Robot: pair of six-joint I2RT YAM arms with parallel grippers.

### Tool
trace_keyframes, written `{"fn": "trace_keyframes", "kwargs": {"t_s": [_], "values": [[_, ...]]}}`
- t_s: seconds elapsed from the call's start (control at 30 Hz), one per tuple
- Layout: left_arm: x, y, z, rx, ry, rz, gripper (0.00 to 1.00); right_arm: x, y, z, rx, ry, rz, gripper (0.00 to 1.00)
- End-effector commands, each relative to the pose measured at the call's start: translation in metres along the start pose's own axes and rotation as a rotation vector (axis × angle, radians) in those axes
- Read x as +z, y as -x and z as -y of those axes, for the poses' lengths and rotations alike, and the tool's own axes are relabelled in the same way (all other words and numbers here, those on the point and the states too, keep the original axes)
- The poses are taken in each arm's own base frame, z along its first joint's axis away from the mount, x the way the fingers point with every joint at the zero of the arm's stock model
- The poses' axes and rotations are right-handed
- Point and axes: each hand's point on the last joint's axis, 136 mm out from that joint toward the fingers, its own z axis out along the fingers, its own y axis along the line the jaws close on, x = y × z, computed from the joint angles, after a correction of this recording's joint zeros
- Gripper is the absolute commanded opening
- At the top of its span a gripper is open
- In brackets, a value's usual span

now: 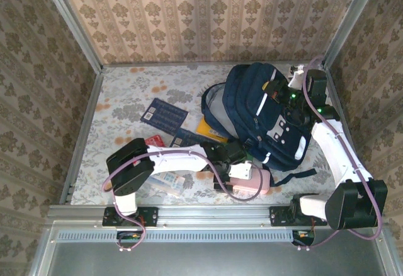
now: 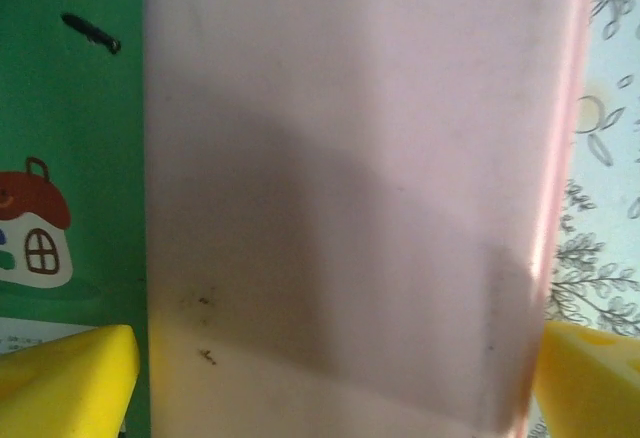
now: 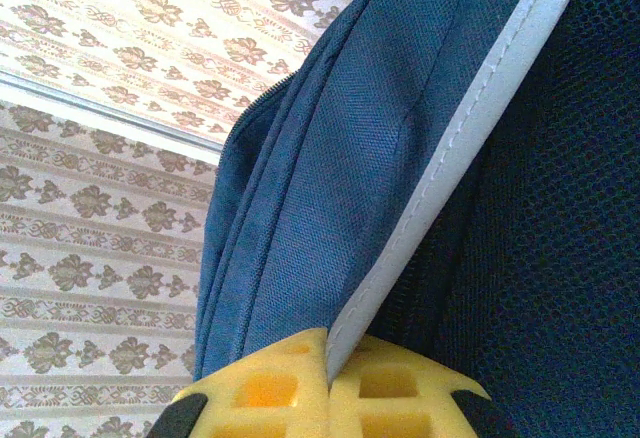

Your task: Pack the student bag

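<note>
Lying front-up at about 3 o'clock on the floral worktop (image 1: 126, 93), the student bag (image 1: 261, 118) points its top toward 12 o'clock, and a dark strap trails off its 5 o'clock corner. The right tool (image 3: 328, 358) sits at the bag's 2 o'clock edge with its yellow fingers (image 3: 260, 388) together, clamped on the bag's white-piped seam, which runs down between them. The left tool (image 2: 335, 378) hangs at 6 o'clock on the worktop, over a pink case (image 1: 252, 184) just beside the bag's lower end. Its fingertips stand wide apart, one at each long side of the case. A green card (image 2: 60, 158) with a little house lies at the case's 12 o'clock side.
</note>
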Motion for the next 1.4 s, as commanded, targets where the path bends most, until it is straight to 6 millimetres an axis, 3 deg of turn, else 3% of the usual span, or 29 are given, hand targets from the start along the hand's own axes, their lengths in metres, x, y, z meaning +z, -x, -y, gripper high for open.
{"fn": "trace_keyframes", "kwargs": {"t_s": [0.0,0.33,0.53,0.7,1.03,1.37], "values": [[0.008,-0.003,-0.001,-0.009,-0.027,-0.016,1.00,-0.010,0.017,-0.028,-0.074,0.095,0.066,0.00],[0.013,-0.003,0.000,-0.004,-0.044,-0.029,1.00,-0.009,0.017,-0.029,-0.073,0.100,0.064,0.00],[0.009,-0.004,0.005,-0.014,-0.078,-0.020,0.78,-0.011,0.017,-0.030,-0.076,0.099,0.066,0.00],[-0.002,-0.010,0.005,-0.008,-0.057,-0.020,0.75,-0.013,0.017,-0.031,-0.076,0.099,0.067,0.00],[-0.064,-0.035,-0.007,-0.059,0.088,0.018,0.75,-0.018,0.018,-0.038,-0.075,0.109,0.072,0.00],[-0.128,-0.082,-0.032,-0.246,0.265,0.049,0.74,-0.023,0.023,-0.041,-0.077,0.092,0.083,0.00]]}}
